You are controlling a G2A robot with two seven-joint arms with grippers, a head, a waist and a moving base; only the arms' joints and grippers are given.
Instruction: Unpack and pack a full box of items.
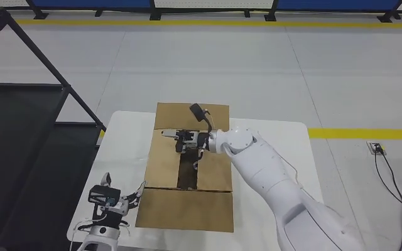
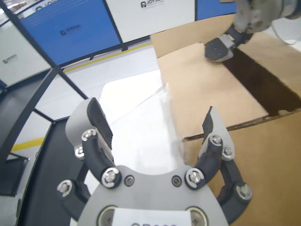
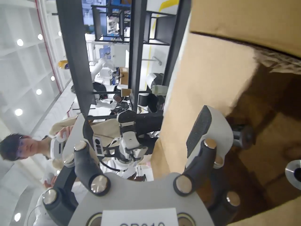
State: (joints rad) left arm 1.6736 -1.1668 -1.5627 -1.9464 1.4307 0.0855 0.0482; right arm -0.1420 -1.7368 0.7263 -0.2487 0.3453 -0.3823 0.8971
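Observation:
A brown cardboard box (image 1: 164, 169) stands on the white table (image 1: 125, 141), its top flaps nearly flat with a dark gap (image 1: 187, 170) between them. My right gripper (image 1: 178, 139) is at the far end of that gap, open, straddling the edge of one flap (image 3: 211, 71); one finger (image 3: 207, 128) sits on the gap side, the other (image 3: 81, 132) outside. In the left wrist view the right gripper (image 2: 218, 50) rests on the flap (image 2: 207, 90). My left gripper (image 1: 123, 199) (image 2: 155, 125) hovers open and empty beside the box's near corner.
A black metal frame (image 1: 44, 125) stands close along one side of the table. The box's near flap (image 1: 185, 210) lies spread toward the table's front edge. Bare table surface (image 2: 141, 99) lies between the left gripper's fingers.

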